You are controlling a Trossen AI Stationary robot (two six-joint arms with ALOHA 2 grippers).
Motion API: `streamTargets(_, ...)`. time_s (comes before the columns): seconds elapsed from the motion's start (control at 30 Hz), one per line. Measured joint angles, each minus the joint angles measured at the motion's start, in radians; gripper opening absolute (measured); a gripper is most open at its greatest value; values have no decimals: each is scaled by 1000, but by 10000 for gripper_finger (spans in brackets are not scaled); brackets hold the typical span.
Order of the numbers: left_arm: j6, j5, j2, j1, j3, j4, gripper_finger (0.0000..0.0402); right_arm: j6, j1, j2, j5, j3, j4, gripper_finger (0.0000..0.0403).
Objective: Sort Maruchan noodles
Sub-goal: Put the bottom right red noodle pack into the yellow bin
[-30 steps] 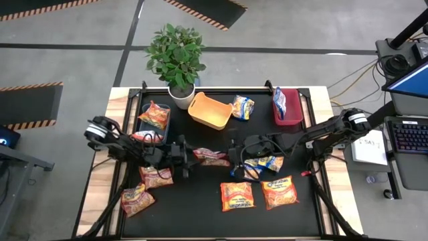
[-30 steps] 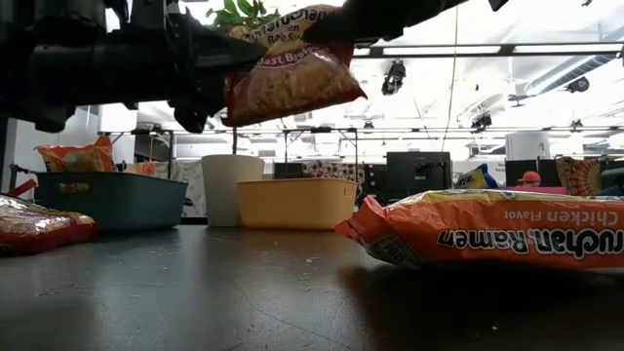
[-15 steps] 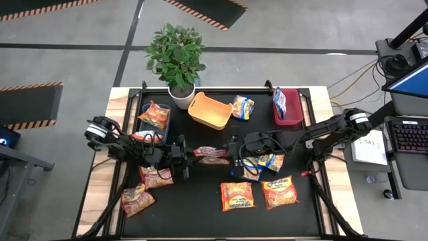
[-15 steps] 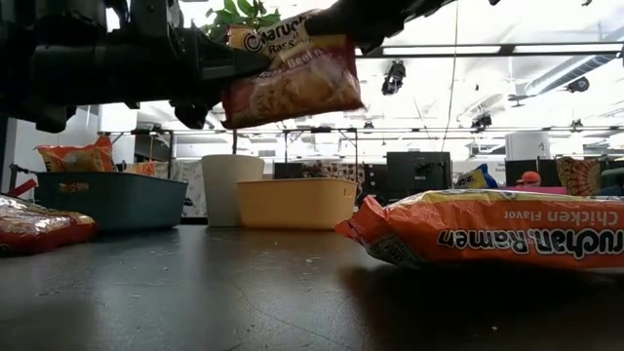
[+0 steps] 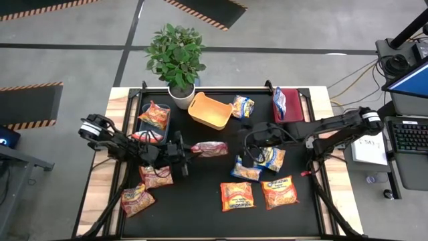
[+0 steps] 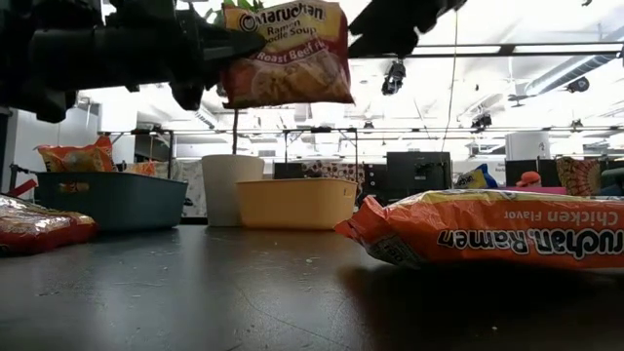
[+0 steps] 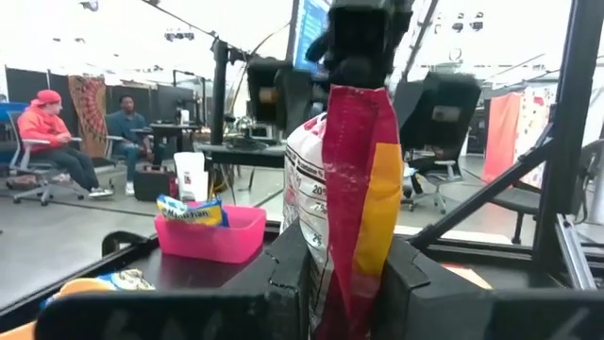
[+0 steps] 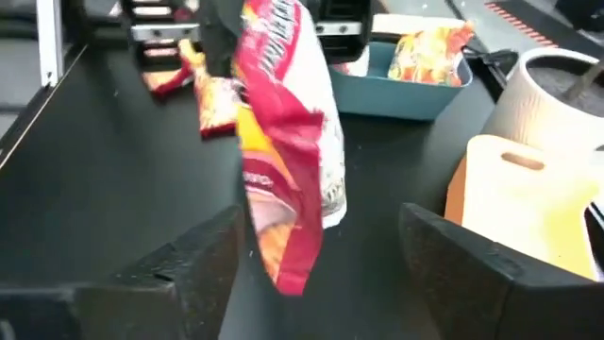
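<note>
The left end effector (image 5: 187, 151) reaches level, clenched on a roast beef ramen packet (image 5: 210, 148) held aloft, just before the orange bin (image 5: 209, 110). The right end effector (image 5: 249, 139), fingers spread, hangs apart beside it.

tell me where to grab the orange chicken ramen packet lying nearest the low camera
Take the orange chicken ramen packet by its crimped end seam, coming in level from the side. It lies flat on the black table, and its puffed middle looks too broad and slippery to pinch.
</note>
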Motion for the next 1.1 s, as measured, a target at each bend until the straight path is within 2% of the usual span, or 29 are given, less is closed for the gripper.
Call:
streamTargets(0.13,15,-3,-7,1,5,-1,45,-17,-23,46,-97,-73,236,293)
streamTargets(0.27,27,-3,-8,2,21,-2,45,-26,-48,114,-157,-86,402,281)
streamTargets(0.37,42,-5,-10,2,30,-3,46,-57,-62,145,-155,-68,408,241)
streamTargets(0.53,75,-11,-20,3,32,0,62,-98,-78,147,-165,-38,374,141)
streamTargets(0.67,88,-26,-47,4,12,-1,91,-144,-89,140,-164,-12,329,73)
streamTargets(0.8,106,-59,-96,3,-33,-2,134,-219,-100,139,-160,43,229,38)
streamTargets(0.87,112,-106,-133,3,-63,0,155,-281,-116,140,-135,88,150,35)
streamTargets(0.97,110,-159,-201,2,-127,-1,181,-432,-141,140,-16,162,16,37)
streamTargets(1.03,99,-164,-252,2,-174,0,194,-568,-159,140,99,195,-49,40)
streamTargets(1.1,75,-165,-301,2,-214,0,203,-787,-188,147,178,212,-71,40)
